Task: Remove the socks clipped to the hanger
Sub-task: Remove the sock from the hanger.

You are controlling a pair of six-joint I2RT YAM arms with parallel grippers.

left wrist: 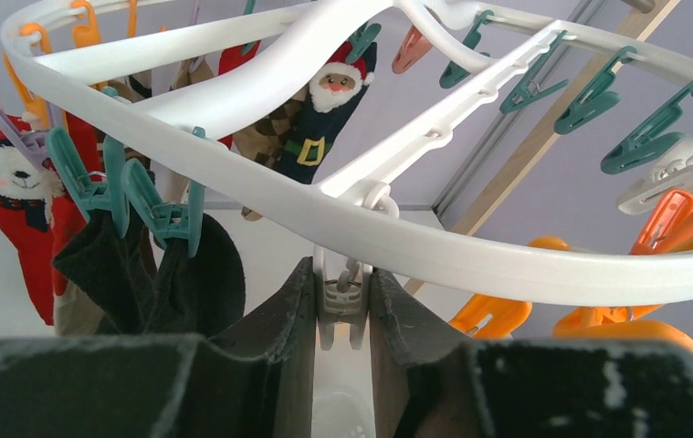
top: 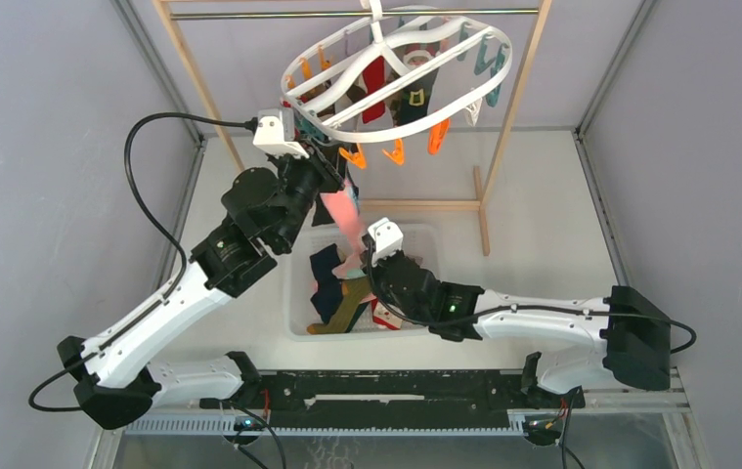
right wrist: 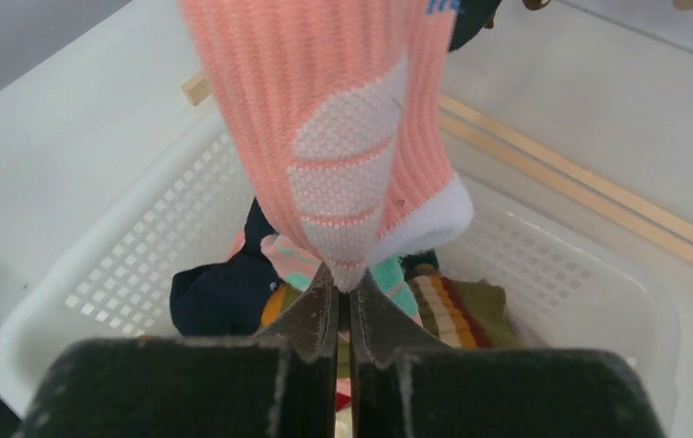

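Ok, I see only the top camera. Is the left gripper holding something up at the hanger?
Observer: Yes, its wrist camera shows the left gripper squeezing a white clip that hangs from the hanger.
Operator: And the other arm, has it a real grip?
Observer: Yes, the right gripper is shut on the lower tip of the pink sock.
Operator: What hangs beside that white clip?
Observer: Two dark socks in teal clips, just left of it in the left wrist view.
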